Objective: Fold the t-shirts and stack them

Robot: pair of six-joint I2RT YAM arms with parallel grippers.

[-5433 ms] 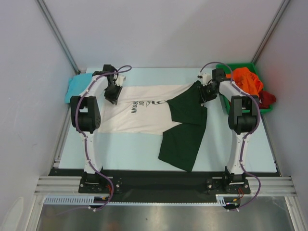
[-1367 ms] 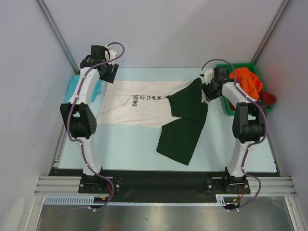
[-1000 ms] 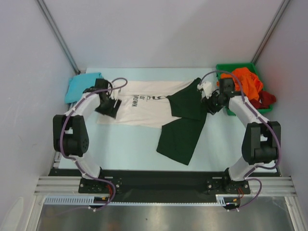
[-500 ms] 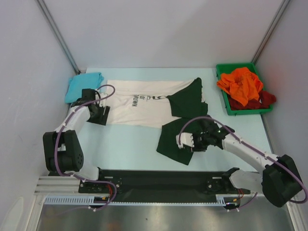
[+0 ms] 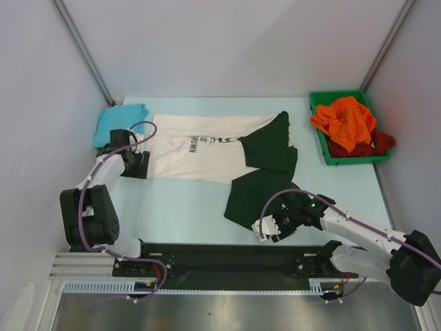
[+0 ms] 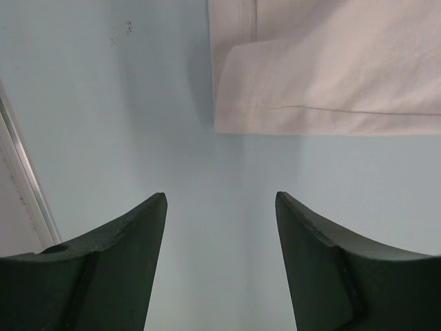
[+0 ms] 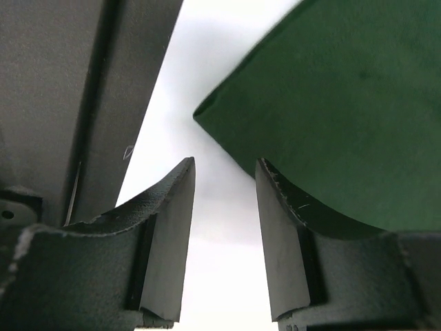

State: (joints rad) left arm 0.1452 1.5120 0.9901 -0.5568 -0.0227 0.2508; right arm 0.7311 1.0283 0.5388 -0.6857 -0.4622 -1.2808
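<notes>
Cream t-shirt (image 5: 200,148) is laid lengthwise from 9 to 3 o'clock across the table (image 5: 186,200), its dark green sleeve (image 5: 251,196) corner set just ahead of the released, empty right gripper (image 5: 267,226) at 5 o'clock, the left gripper (image 5: 136,164) likewise released at its 9 o'clock hem.

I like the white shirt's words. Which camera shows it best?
The top camera: the cream shirt lies spread out, print showing. Left wrist sees only a plain corner; right wrist only its dark green sleeve.
</notes>
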